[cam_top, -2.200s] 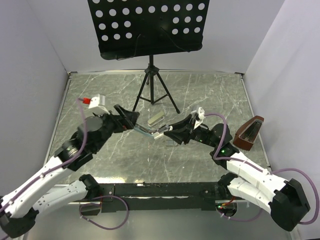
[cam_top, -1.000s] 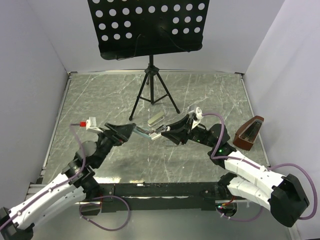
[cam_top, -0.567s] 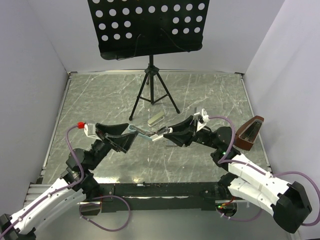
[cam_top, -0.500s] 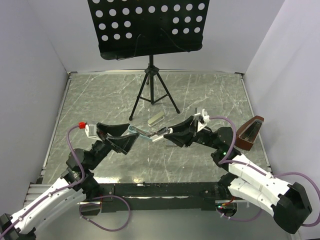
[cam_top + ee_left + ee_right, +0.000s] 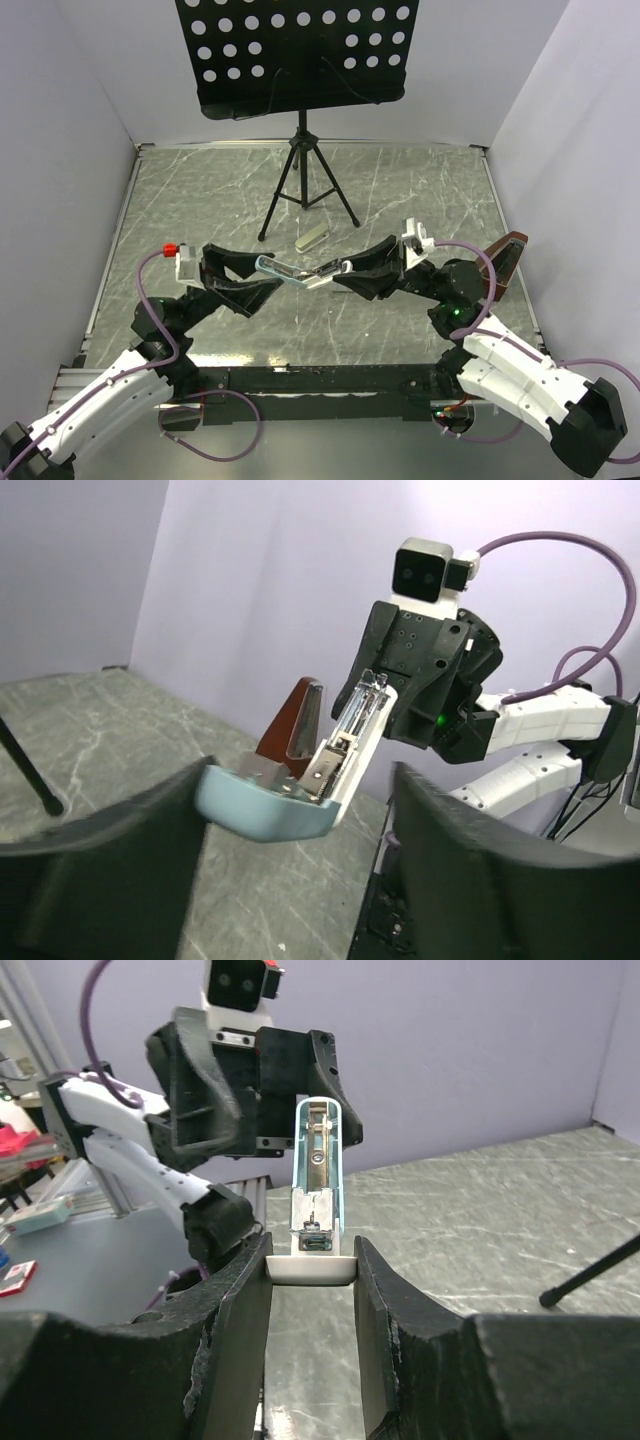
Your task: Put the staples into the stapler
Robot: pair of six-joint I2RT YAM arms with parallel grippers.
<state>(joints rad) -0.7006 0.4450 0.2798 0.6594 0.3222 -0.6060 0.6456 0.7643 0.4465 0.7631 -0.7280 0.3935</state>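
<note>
A light-blue and white stapler (image 5: 300, 271) hangs in the air above the table, swung open. My right gripper (image 5: 342, 272) is shut on its white base (image 5: 310, 1268), and the blue top with its metal channel (image 5: 320, 1165) points away toward the left arm. The stapler's blue end (image 5: 265, 805) sits between the wide-apart fingers of my open left gripper (image 5: 262, 275), close against the left finger (image 5: 110, 860) and apart from the right one. A small pale box of staples (image 5: 312, 238) lies on the table behind the stapler.
A brown-red open holder stands at the right edge of the table, also in the left wrist view (image 5: 292, 730). A black music stand (image 5: 300, 55) on a tripod (image 5: 302, 190) rises at the back middle. Walls close in on both sides.
Both grippers have drawn back toward the near edge, the right one carrying the stapler. The left jaws are now closing around the blue end.
</note>
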